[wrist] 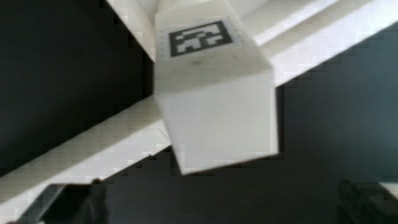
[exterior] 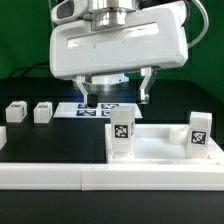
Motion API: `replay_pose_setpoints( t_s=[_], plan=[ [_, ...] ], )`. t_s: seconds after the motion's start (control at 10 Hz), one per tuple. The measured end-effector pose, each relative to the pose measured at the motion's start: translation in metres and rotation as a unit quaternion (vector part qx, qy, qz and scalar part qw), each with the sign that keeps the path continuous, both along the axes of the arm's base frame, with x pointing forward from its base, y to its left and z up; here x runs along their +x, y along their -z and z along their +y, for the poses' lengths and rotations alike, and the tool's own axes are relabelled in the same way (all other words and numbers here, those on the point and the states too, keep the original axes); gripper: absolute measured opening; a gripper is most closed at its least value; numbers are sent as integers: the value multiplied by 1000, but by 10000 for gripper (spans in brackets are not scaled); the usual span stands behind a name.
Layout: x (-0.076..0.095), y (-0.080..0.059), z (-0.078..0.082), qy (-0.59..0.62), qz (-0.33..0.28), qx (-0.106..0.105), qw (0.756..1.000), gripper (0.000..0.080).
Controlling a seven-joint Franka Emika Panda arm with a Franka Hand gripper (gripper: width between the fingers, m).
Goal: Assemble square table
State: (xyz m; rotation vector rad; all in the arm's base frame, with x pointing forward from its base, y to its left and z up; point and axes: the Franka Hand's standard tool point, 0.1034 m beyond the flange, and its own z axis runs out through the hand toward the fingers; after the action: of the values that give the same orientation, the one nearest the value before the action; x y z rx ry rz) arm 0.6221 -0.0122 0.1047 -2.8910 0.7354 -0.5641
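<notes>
Slab [exterior: 160, 150]: lies flat at the front of the table, towards the exterior view's right, just behind the wall [exterior: 50, 172].
Centre leg [exterior: 122, 135]: upright at the slab's left edge in the exterior view, tag facing the camera. Whether it is seated in a socket cannot be told.
Edge leg [exterior: 199, 132]: upright near the slab's other end, well apart from the centre leg.
Open room: bare slab between the two upright legs, and dark table [exterior: 25, 135] at the exterior view's left.
First loose leg [exterior: 15, 112], second loose leg [exterior: 42, 111]: side by side on the table, apart from the slab.
Arm: wrist tilted somewhat off straight down, hanging over the marker board [exterior: 100, 109] behind the centre leg.
Gripper [exterior: 118, 95]: wide apart and holding nothing. In the wrist view a tagged leg [wrist: 222, 110] lies below, clear of the fingers [wrist: 71, 205].
Wall: runs along the front edge, with the slab against it.
</notes>
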Motion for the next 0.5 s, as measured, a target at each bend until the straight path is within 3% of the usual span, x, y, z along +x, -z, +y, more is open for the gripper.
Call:
replay_pose_setpoints(
  t_s=[0.1, 0.2, 0.3, 0.4, 0.5],
  plan=[
    [-1, 5, -2, -4, 4, -2, 1000, 649],
    [-3, 12, 7, 9, 10, 4, 1000, 649],
    [-7, 20, 35, 28, 24, 6, 999, 649],
    [-5, 16, 24, 5, 19, -16, 1000, 649],
    [-6, 17, 21, 10, 20, -16, 1000, 649]
  ],
)
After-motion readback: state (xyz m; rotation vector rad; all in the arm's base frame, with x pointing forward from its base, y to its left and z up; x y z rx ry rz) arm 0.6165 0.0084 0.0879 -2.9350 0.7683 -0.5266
